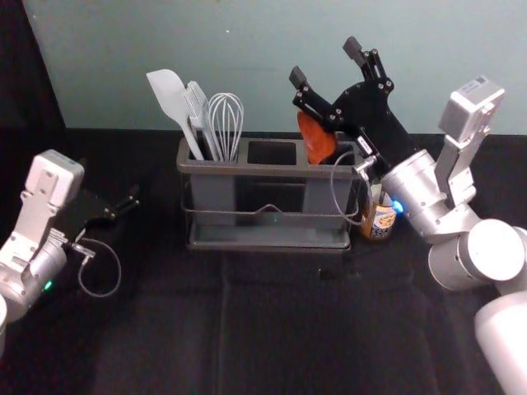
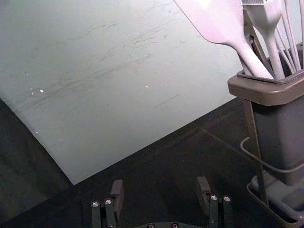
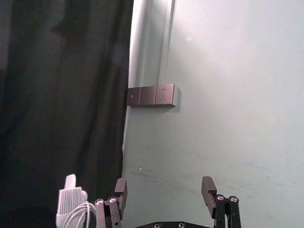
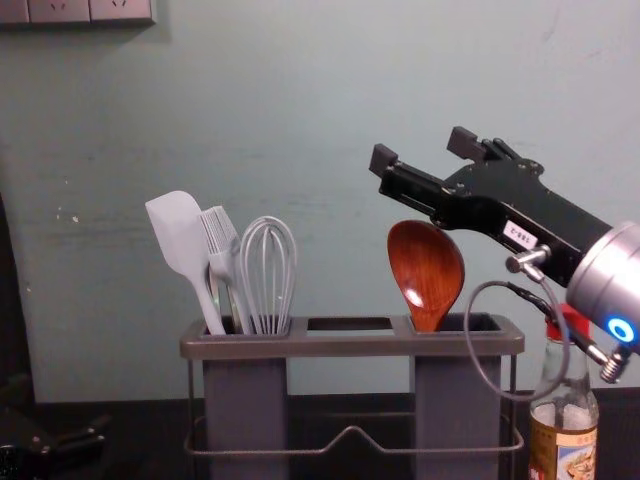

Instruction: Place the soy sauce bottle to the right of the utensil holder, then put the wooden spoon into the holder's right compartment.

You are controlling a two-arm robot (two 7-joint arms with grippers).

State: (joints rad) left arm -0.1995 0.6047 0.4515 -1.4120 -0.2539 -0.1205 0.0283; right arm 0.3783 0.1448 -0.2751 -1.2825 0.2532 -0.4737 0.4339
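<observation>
My right gripper [image 1: 324, 59] is raised over the right end of the utensil holder [image 1: 268, 245], fingers spread with nothing between them; the right wrist view shows the same gripper [image 3: 164, 192] open. The wooden spoon [image 4: 426, 272] stands bowl-up in the holder's right compartment, just below the gripper and apart from its fingertips. Right of the holder, the soy sauce bottle [image 4: 563, 440] stands upright with its red cap, partly behind the right arm's cable. My left gripper [image 1: 123, 204] stays parked left of the holder, and in the left wrist view that gripper [image 2: 160, 190] is open and empty.
A white spatula [image 4: 183, 250], a brush [image 4: 222, 240] and a whisk [image 4: 268, 270] stand in the holder's left compartment. A pale wall [image 1: 247, 49] rises behind the dark-covered table [image 1: 247, 329]. A socket strip [image 3: 151, 95] is fixed to the wall.
</observation>
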